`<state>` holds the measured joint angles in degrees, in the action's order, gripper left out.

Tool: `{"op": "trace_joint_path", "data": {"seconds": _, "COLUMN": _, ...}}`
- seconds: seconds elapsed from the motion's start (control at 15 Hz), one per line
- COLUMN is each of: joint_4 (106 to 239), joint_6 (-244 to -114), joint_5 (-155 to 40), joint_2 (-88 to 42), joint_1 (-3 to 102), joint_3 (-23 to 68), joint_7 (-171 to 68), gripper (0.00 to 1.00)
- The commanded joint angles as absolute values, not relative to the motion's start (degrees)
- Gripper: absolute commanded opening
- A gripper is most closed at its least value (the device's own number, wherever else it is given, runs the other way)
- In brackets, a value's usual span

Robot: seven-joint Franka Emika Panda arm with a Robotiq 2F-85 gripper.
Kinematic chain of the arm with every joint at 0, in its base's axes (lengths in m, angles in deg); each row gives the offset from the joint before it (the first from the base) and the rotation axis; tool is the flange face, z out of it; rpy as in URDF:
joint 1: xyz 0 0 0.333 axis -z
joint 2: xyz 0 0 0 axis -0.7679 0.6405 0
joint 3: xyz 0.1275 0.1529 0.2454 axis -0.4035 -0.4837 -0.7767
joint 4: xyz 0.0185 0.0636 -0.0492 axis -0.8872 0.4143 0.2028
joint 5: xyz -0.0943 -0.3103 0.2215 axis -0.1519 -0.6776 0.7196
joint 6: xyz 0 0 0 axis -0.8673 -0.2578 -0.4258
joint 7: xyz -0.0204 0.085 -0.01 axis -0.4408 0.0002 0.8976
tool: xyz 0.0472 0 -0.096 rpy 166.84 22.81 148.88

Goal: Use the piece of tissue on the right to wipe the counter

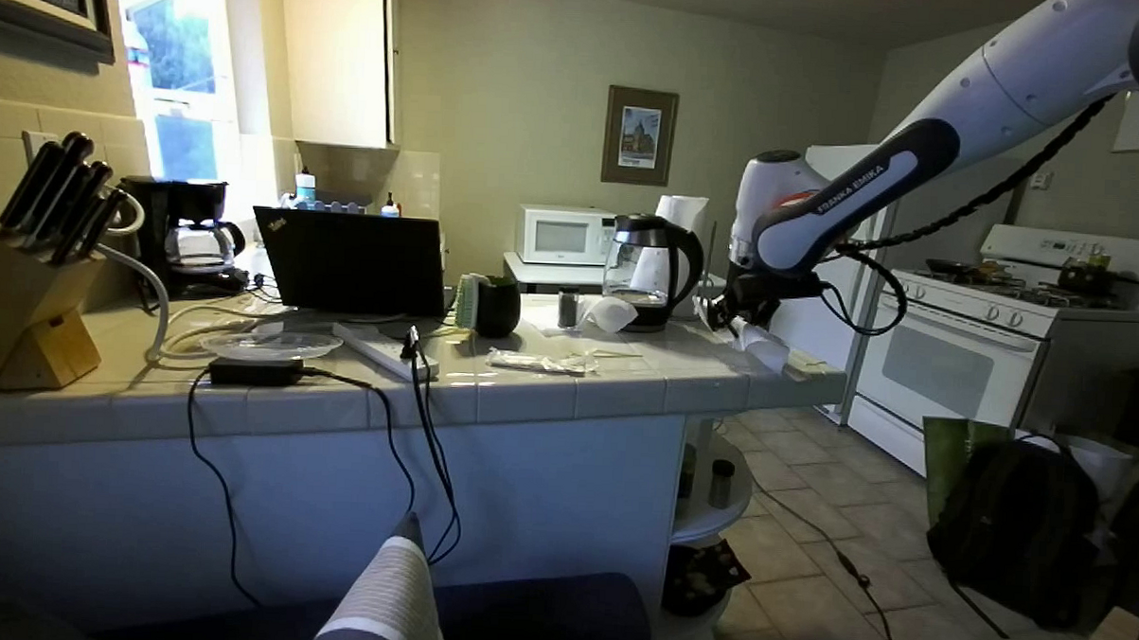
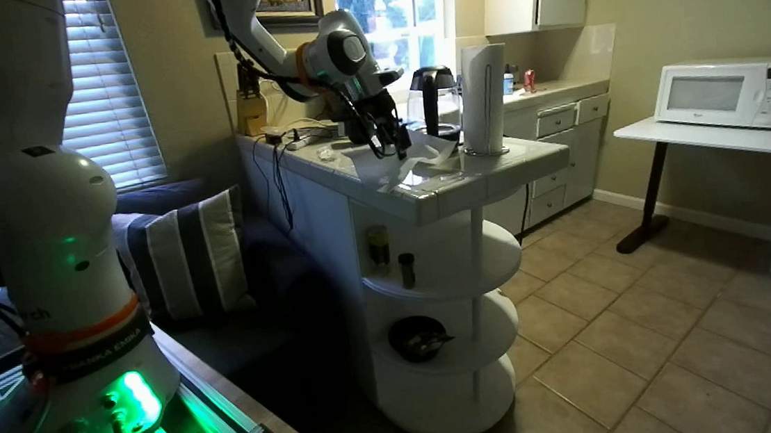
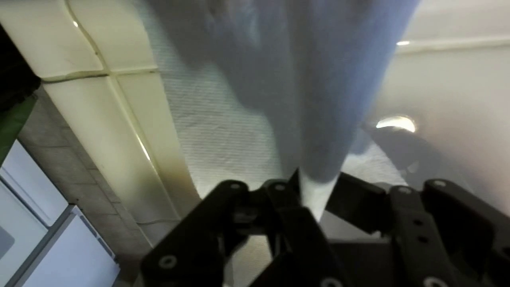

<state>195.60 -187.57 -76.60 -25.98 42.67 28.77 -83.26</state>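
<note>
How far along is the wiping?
Done: the pincer appears closed on the tissue. In hand: the tissue is held near the edge of the counter, part of it apparently touching the top. Left: probably most of the wiping; these stills don't show whether any stroke has begun. The kettle and paper towel roll stand nearby, so likely work around them.

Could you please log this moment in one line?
end effector: closed on tissue | tissue: partly resting on tiled countertop | paper towel roll: upright near glass kettle
</note>
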Motion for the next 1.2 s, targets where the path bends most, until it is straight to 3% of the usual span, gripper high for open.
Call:
{"op": "trace_joint_path", "data": {"seconds": 0.0, "joint_4": 195.4, "joint_6": -186.6, "joint_5": -77.7, "joint_2": -25.9, "joint_1": 43.6, "joint_3": 27.8, "joint_7": -83.0, "gripper": 0.36}}
{"op": "trace_joint_path", "data": {"seconds": 0.27, "joint_4": 195.2, "joint_6": -186.5, "joint_5": -77.3, "joint_2": -25.3, "joint_1": 43.8, "joint_3": 27.5, "joint_7": -82.4, "gripper": 0.68}}
{"op": "trace_joint_path", "data": {"seconds": 0.4, "joint_4": 195.0, "joint_6": -186.2, "joint_5": -76.7, "joint_2": -25.0, "joint_1": 44.0, "joint_3": 27.4, "joint_7": -81.8, "gripper": 0.78}}
{"op": "trace_joint_path", "data": {"seconds": 0.6, "joint_4": 194.7, "joint_6": -185.2, "joint_5": -76.4, "joint_2": -24.1, "joint_1": 44.3, "joint_3": 27.3, "joint_7": -81.7, "gripper": 0.79}}
{"op": "trace_joint_path", "data": {"seconds": 0.8, "joint_4": 194.5, "joint_6": -184.8, "joint_5": -76.4, "joint_2": -23.0, "joint_1": 44.6, "joint_3": 27.5, "joint_7": -81.8, "gripper": 0.7}}
{"op": "trace_joint_path", "data": {"seconds": 1.13, "joint_4": 193.9, "joint_6": -184.5, "joint_5": -75.5, "joint_2": -21.8, "joint_1": 45.2, "joint_3": 27.7, "joint_7": -81.7, "gripper": 0.64}}
